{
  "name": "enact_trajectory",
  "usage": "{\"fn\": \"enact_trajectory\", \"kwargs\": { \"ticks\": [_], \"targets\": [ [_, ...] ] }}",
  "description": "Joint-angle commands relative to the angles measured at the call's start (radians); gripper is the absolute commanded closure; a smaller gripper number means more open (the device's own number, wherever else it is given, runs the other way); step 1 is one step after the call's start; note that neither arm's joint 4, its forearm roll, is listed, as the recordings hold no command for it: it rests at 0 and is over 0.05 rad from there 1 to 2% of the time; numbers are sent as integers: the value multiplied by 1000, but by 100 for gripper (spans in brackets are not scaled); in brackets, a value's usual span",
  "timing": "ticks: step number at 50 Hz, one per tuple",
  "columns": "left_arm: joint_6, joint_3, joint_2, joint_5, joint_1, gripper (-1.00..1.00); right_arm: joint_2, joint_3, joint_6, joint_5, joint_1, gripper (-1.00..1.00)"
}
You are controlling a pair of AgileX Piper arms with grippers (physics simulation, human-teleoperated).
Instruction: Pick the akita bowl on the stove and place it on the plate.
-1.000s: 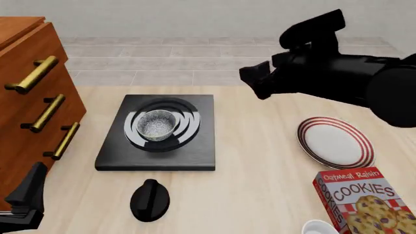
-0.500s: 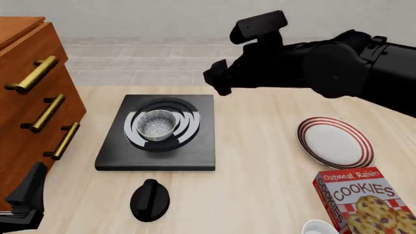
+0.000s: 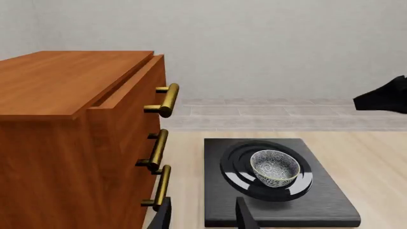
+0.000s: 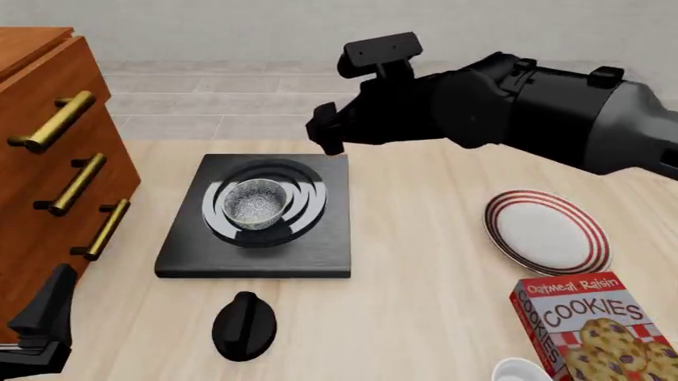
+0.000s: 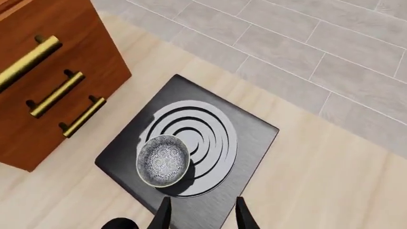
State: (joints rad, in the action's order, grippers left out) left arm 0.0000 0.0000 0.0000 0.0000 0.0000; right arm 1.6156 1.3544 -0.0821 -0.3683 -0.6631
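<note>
Bowl [image 4: 256, 202] is sitting on stove [image 4: 317, 252] rings, untouched. Right gripper [image 4: 324, 133], fingers apart and empty, is hovering high, bowl lying toward seven o'clock below it. Left gripper [image 3: 202, 217], also parted, is idling farther off.

Stove [image 4: 317, 230]: matt black slab with glossy silver-white rings. Akita bowl [image 4: 256, 203]: glazed, speckled ceramic look. Plate [image 4: 547, 232]: smooth white, red-striped rim. Table [image 4: 424, 302]: pale wood grain, matt. Cabinet [image 3: 70, 143]: polished reddish wood with brassy metal handles [image 4: 76, 184]. Cookie box [image 4: 593, 329]: printed cardboard. Knob [image 4: 244, 325]: black, slightly shiny.
</note>
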Motion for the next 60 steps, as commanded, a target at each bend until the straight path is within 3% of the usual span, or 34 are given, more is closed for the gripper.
{"fn": "enact_trajectory", "kwargs": {
  "ticks": [1,40,60],
  "targets": [
    [0,0,0,0,0,-100,70,48,-7,1,7,-100],
    [0,0,0,0,0,-100,268,210,-4,-14,15,-100],
    [0,0,0,0,0,-100,319,233,-17,-2,-14,-100]
  ]
}}
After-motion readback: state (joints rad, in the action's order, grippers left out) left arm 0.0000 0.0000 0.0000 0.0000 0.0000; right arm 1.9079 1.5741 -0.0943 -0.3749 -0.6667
